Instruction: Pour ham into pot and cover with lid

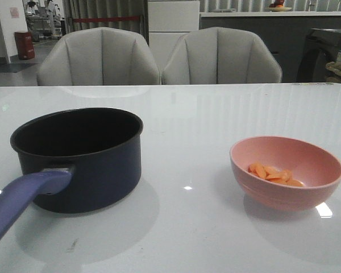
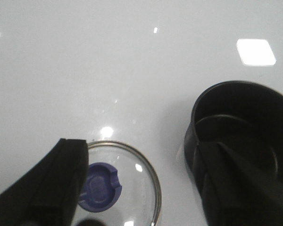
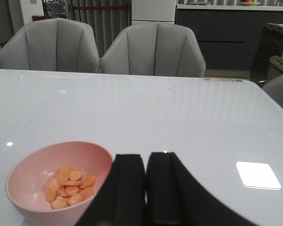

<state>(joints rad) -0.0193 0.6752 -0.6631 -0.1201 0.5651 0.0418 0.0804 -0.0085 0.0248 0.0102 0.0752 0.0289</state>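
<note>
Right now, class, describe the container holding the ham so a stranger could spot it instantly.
Start at the white table before two grey chairs. Right of the dark pot sits a pink bowl, the only pale, handleless vessel, with orange ham inside.

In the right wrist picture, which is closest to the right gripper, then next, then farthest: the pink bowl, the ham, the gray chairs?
1. Pink bowl, right beside the right gripper.
2. Ham, inside the bowl; too close to rank apart from it.
3. Gray chairs, far behind the table.
</note>
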